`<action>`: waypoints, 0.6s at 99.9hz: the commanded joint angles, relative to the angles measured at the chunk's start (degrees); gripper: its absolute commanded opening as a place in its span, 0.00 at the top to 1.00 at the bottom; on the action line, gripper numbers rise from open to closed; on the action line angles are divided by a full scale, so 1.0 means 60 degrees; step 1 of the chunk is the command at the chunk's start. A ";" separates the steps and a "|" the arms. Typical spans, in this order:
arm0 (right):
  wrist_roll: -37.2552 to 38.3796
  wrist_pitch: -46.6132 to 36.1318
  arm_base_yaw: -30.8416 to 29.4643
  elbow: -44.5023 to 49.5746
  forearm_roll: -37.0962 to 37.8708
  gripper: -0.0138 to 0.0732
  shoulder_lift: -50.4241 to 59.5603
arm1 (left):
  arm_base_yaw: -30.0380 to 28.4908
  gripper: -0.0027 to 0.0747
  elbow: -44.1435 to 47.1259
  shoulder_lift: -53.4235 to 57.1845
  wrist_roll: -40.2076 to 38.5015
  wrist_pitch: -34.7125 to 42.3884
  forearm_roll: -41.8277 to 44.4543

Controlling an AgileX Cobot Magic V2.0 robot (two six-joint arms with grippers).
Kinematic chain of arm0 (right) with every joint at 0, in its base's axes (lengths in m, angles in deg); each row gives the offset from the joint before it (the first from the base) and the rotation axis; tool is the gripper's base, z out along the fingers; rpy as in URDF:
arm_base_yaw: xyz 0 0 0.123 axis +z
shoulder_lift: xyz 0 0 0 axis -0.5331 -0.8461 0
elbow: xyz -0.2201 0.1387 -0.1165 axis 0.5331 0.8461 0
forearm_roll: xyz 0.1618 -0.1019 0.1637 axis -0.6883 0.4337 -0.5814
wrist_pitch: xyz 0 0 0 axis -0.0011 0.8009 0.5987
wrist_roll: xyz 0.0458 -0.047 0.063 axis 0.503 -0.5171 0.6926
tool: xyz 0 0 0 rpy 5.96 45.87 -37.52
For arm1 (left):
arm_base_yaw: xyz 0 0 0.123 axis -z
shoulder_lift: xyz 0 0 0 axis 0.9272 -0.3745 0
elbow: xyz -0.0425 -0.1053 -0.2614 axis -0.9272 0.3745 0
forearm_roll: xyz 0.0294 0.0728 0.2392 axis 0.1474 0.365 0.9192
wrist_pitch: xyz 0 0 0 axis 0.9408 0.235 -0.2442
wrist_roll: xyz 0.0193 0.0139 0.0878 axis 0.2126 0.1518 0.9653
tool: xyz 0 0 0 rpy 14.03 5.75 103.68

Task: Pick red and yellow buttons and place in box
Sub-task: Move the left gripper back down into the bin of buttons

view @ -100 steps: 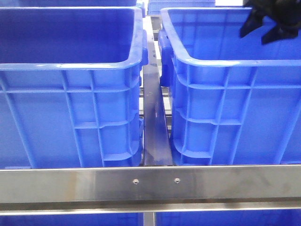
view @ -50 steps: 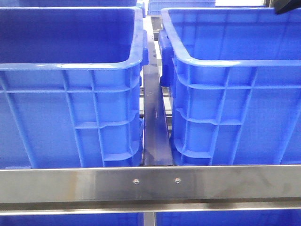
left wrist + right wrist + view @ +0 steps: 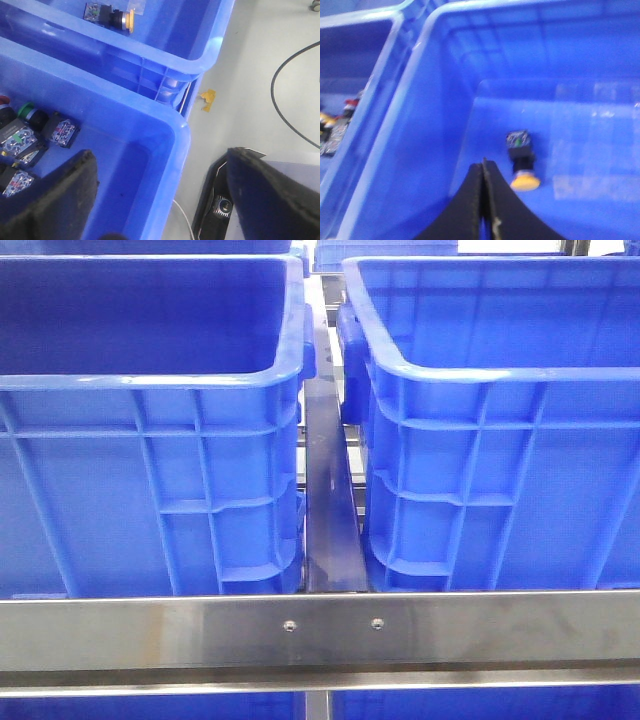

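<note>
The right gripper (image 3: 482, 200), jaws pressed together and empty, hangs over the blue plastic box (image 3: 600, 60); a yellow-capped push button (image 3: 521, 160) lies on its floor just ahead, cap end nearer the jaws. The left gripper (image 3: 160, 195), jaws wide apart and empty, is nearer the blue plastic supply bin (image 3: 150, 150), with its heap of loose buttons (image 3: 30, 135) beside one jaw.

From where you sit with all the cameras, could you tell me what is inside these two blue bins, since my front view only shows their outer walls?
Observer: The right wrist view shows one yellow button lying on the floor of its blue bin.
Operator: Thank you. Is the right gripper holding anything?
Observer: No, the right gripper is shut with nothing between its fingers.
Operator: And what about the other bin?
Observer: The left wrist view shows several buttons clustered in the nearer bin, including a green button.
Operator: Is the left gripper open?
Observer: Yes, the left gripper is open and empty.
</note>
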 commanded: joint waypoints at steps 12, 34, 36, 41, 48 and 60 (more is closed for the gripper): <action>-0.0120 -0.0020 -0.0024 0.0979 -0.0597 0.92 0.1699 | 0.0041 0.30 -0.0305 0.0296 -0.0156 0.0391 -0.0388; -0.0120 0.0073 0.0068 0.1966 -0.0607 0.92 0.2741 | 0.0041 0.30 -0.0305 0.0318 -0.0630 0.0409 0.0221; -0.0120 0.0073 0.0103 0.2025 -0.0607 0.92 0.2783 | 0.0041 0.30 -0.0305 0.0318 -0.0794 0.0451 0.0461; -0.0130 0.0073 0.0187 0.2136 -0.0607 0.92 0.2895 | 0.0019 0.30 -0.0305 0.0358 -0.1272 0.0628 0.1100; -0.0139 0.0085 0.0305 0.2244 -0.0607 0.92 0.2990 | -0.0154 0.30 -0.0305 0.0425 -0.2073 0.1049 0.1741; -0.0139 0.0143 0.0353 0.2296 -0.0599 0.92 0.3001 | -0.0798 0.30 -0.0305 0.0451 -0.3124 0.1516 0.1920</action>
